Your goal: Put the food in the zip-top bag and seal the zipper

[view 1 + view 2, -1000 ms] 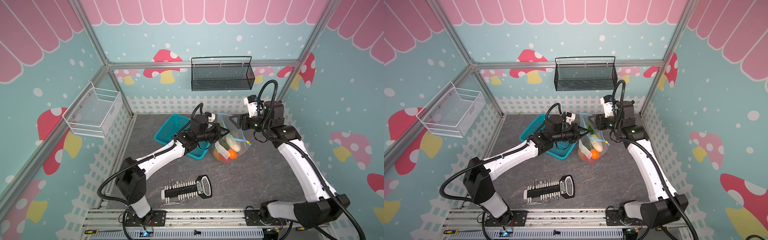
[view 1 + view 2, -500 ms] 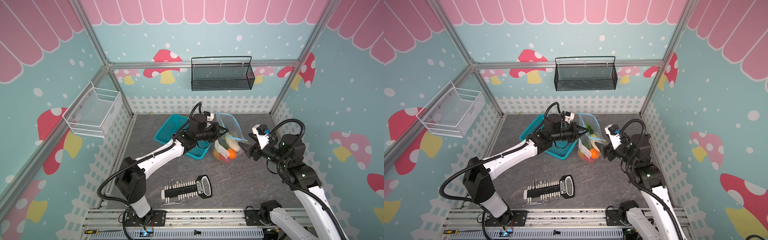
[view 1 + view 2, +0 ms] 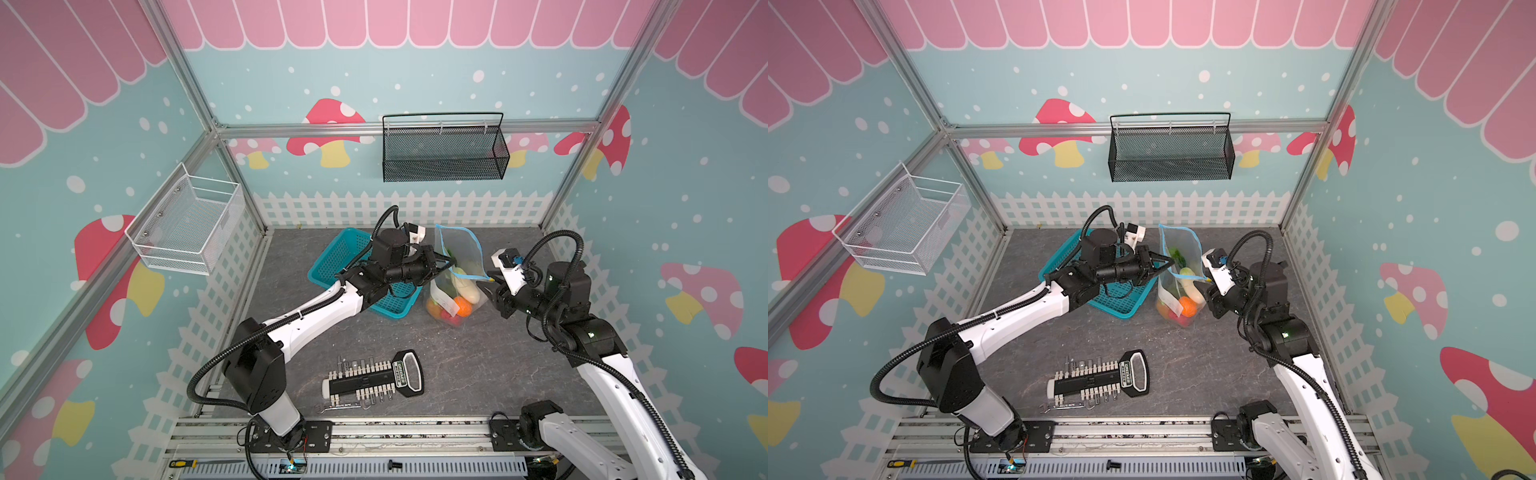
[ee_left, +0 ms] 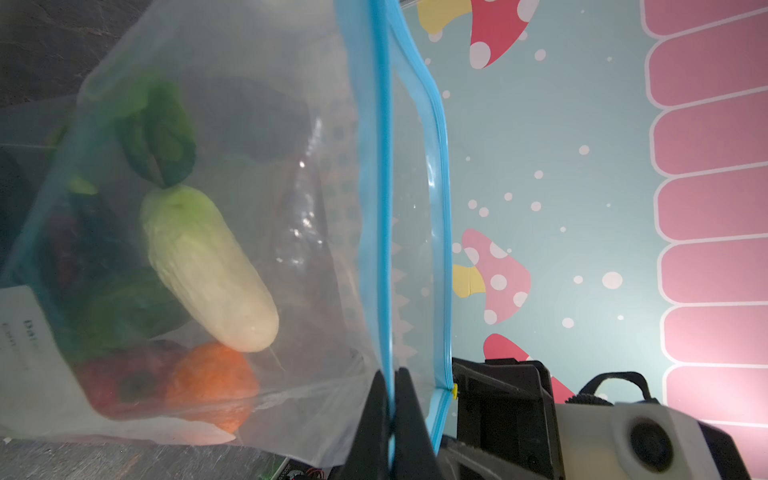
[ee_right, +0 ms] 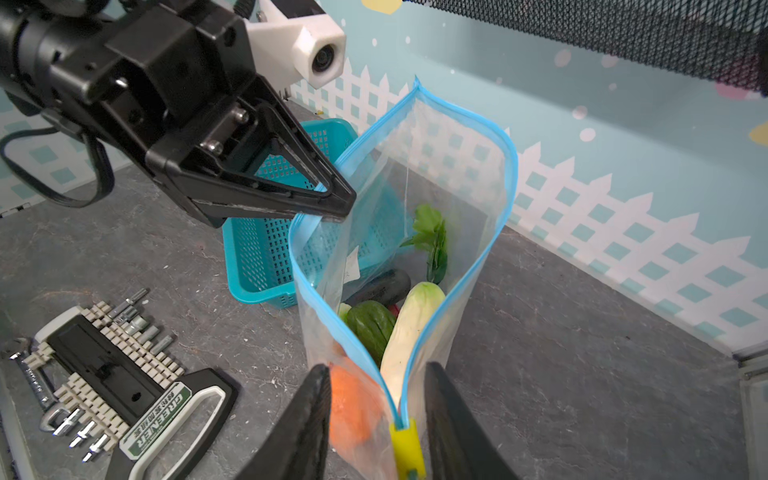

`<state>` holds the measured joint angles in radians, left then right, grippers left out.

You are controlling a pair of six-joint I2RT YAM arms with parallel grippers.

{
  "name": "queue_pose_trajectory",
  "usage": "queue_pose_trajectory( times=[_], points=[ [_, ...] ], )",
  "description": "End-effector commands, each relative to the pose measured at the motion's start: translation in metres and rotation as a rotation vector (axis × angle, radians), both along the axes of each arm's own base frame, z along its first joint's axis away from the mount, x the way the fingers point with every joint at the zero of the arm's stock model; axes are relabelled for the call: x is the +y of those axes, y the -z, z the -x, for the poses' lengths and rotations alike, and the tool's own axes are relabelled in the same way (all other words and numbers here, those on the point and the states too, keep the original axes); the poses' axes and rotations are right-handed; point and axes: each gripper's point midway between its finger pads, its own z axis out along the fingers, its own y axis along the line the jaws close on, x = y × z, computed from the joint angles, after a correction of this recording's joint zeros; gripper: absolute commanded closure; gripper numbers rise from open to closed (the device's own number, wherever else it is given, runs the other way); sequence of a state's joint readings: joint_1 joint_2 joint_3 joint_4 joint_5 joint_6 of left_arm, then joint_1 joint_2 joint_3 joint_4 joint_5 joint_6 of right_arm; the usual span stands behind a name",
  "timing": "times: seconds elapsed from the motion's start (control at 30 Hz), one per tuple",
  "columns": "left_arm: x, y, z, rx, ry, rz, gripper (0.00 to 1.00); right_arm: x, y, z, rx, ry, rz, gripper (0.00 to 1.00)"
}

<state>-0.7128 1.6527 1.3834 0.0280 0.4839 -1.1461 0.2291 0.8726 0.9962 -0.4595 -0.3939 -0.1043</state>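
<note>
The clear zip-top bag [image 3: 459, 253] [image 3: 1179, 259] stands upright with its mouth gaping. Inside lies the food [image 5: 409, 332] [image 4: 208, 266]: a white-green cabbage, an orange, green, red and dark pieces. My left gripper [image 4: 388, 374] [image 3: 446, 262] is shut on one side of the blue zipper [image 4: 384, 166] at the mouth edge. My right gripper [image 5: 378, 368] [image 3: 484, 286] is open. Its fingers straddle the bag's corner with the yellow tab [image 5: 405, 444], and there are gaps on both sides.
A teal lattice basket [image 3: 345, 257] sits behind the left gripper. A black screwdriver-bit set [image 3: 374, 380] lies near the front of the grey table. A black mesh basket [image 3: 442, 153] hangs on the back wall and a white wire basket [image 3: 187, 224] on the left wall.
My right arm has left the bag's upper mouth and dropped to its right corner, where the jaws have narrowed around the yellow tab. The left gripper has kept its grip.
</note>
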Motion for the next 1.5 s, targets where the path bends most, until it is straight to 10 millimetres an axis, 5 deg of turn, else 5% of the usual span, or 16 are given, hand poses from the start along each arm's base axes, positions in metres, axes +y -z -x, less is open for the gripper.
queue_pose_trajectory(
  times=[0.0,0.43,0.57,0.7,0.83,1.0,1.47],
  points=[
    [0.005,-0.023,0.003,-0.036,0.002,0.055,0.99,0.003,-0.003,-0.002,-0.034,-0.025,0.011,0.69],
    [0.002,-0.019,0.0,-0.03,-0.005,0.044,0.94,0.003,-0.003,-0.005,-0.058,-0.023,0.006,0.88],
    [0.009,-0.016,0.001,-0.067,-0.015,-0.023,0.56,0.004,-0.005,-0.005,-0.069,-0.026,0.001,0.9],
    [0.039,-0.011,0.012,-0.171,-0.04,-0.142,0.34,0.005,-0.004,-0.006,-0.068,-0.027,-0.002,0.92],
    [0.085,0.019,0.027,-0.221,-0.067,-0.316,0.29,0.005,-0.008,-0.005,-0.067,-0.03,0.001,0.92],
    [0.144,0.087,0.048,-0.121,-0.144,-0.51,0.24,0.008,-0.007,-0.004,-0.052,-0.043,-0.017,0.92],
    [0.146,0.151,0.062,0.04,-0.068,-0.466,0.21,0.014,-0.014,-0.004,-0.058,-0.065,-0.066,0.92]
  ],
)
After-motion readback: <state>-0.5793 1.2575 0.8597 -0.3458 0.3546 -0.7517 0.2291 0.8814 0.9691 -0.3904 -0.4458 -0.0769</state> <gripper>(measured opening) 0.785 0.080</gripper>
